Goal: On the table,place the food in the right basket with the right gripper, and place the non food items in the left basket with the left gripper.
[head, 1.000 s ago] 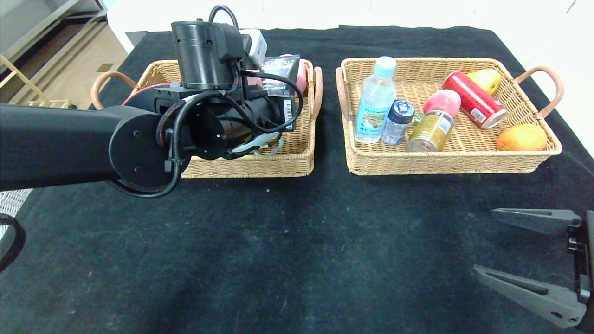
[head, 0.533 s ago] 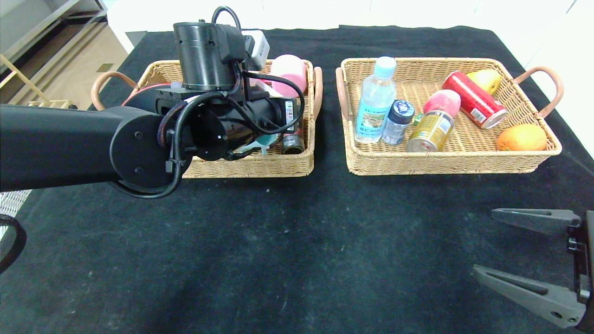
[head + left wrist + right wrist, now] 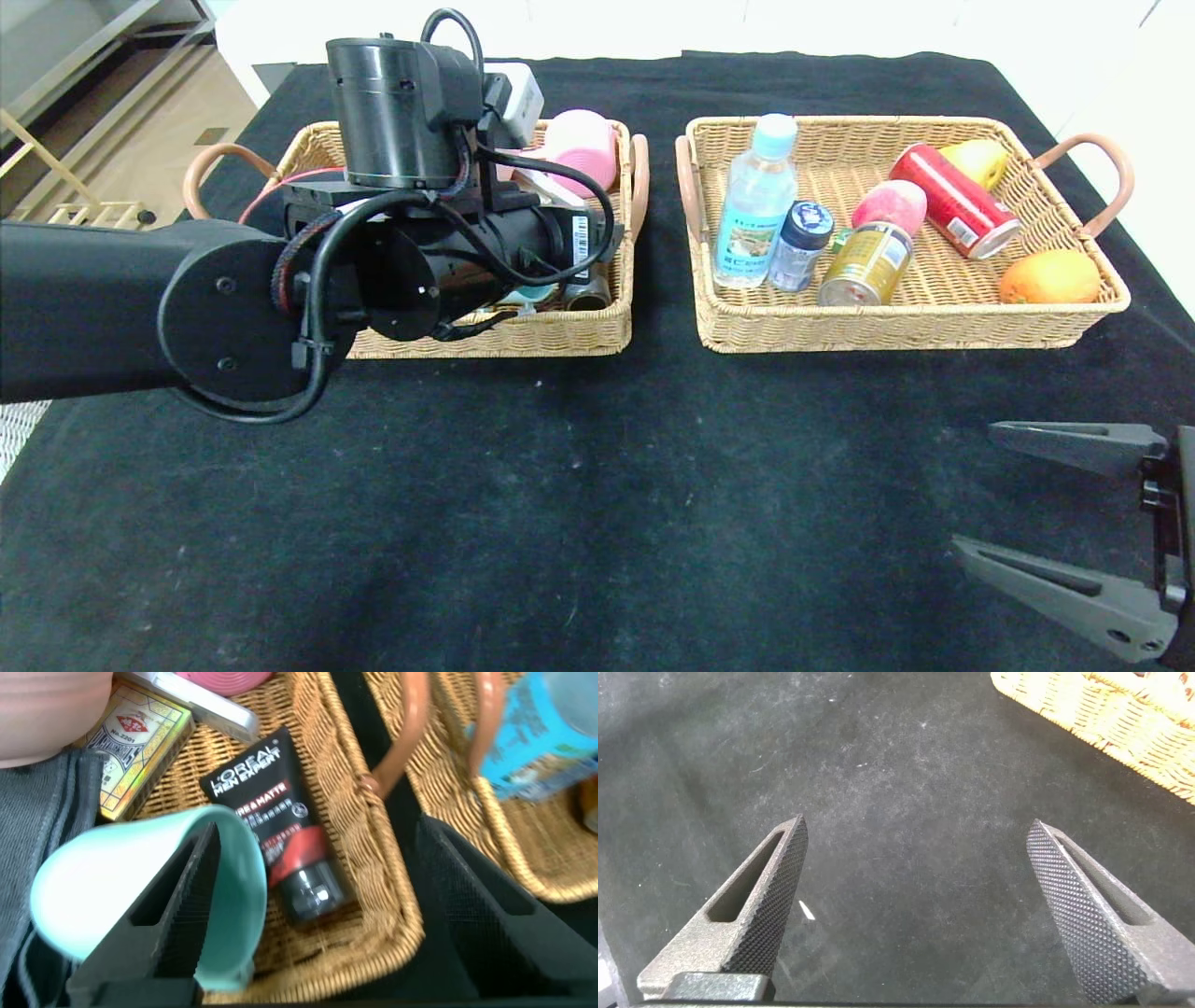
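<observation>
Left gripper [image 3: 308, 915] hangs spread over the black L'Oreal tube [image 3: 280, 821] by the left basket [image 3: 383, 877] right wall; lifting carelessly could snag that rim.

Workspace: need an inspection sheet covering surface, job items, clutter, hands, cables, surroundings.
Surface: table under black cloth; no items seen outside the baskets.
Job's things: L'Oreal tube and grey towel lie in the left basket. Water bottle, jar and gold can are in the right basket.
Clutter: teal cup, card box, pink ribbed cup, red can, orange.
Hands: left hand open over the left basket, holding nothing; right hand open, parked near the table's right edge.
Cables: black loops on the left wrist.
Surroundings: shelving at far left.
</observation>
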{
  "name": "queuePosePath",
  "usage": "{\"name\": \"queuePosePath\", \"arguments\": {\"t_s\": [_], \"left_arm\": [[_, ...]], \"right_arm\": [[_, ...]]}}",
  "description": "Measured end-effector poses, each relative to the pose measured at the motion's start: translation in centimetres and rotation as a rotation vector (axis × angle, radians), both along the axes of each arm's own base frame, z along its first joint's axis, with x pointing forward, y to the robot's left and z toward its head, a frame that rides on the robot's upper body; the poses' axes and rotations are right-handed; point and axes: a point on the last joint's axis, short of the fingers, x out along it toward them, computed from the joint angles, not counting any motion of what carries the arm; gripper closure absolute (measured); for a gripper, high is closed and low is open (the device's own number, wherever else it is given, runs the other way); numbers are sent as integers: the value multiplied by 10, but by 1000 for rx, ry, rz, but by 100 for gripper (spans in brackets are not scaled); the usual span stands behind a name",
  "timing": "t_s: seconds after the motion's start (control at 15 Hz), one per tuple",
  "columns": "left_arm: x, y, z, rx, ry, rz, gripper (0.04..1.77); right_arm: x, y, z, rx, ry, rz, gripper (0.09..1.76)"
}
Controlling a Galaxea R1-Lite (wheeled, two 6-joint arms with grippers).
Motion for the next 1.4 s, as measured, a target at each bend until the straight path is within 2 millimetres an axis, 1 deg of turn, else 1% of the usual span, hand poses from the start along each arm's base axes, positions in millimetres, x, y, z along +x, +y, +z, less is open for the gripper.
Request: {"name": "queuePosePath", "arguments": {"t_s": [0.13, 0.27, 0.47, 0.73, 1.0, 1.13, 1.2, 1.4], "left_arm": [[-15, 2, 1, 8, 6, -17, 24], [-34, 7, 3, 18, 9, -31, 20], [-69, 24, 3, 33, 17, -54, 17], [-118, 58, -8, 68, 34, -81, 14], [-169, 98, -16, 98, 35, -93, 12], [-193, 118, -20, 107, 44, -96, 12], [-204, 129, -21, 105, 42, -90, 11], [-232, 160, -26, 92, 26, -41, 11]], "right_arm": [[0, 0, -1, -1, 1, 1, 14], [-1, 0, -1, -1, 1, 1, 14], [0, 0, -1, -2, 2, 1, 14], [2, -4, -2, -1, 9, -29, 14], [0, -10, -6, -2, 25, -64, 14], [-8, -15, -5, 5, 18, -89, 14], [-15, -18, -5, 3, 19, -103, 14], [-48, -29, -10, -25, 61, -179, 14]]}}
